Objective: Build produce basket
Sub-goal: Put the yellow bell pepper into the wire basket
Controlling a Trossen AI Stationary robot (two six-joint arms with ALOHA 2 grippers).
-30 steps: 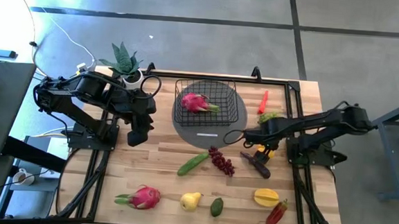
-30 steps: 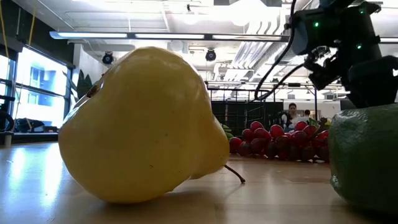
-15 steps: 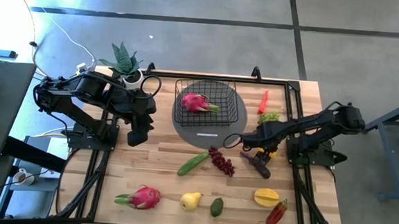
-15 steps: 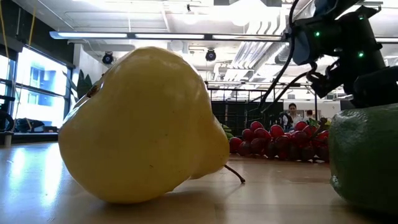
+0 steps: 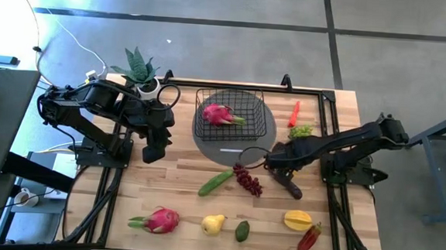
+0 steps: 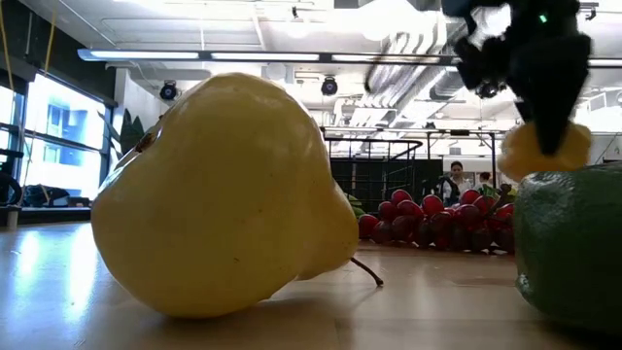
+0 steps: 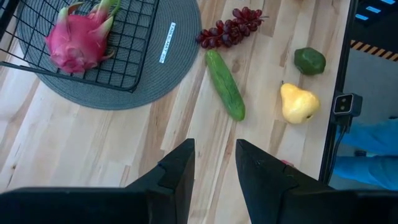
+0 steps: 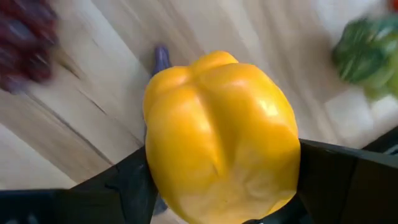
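High view showed the right gripper (image 5: pixel 277 161) stretched in just beside the basket (image 5: pixel 229 114), clamped on a yellow pepper (image 8: pixel 221 140) that its arm hid from above. Left gripper (image 5: pixel 153 153) waited across the basket, fingers (image 7: pixel 177 171) slightly parted, holding nothing.

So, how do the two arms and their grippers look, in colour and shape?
Both arms are black, built of jointed segments on dark frames at the table's sides. The left gripper has two flat, dark fingers with squared tips. The right gripper is black as well, with a cable loop beside it; in the low view green lights glow on its dark wrist.
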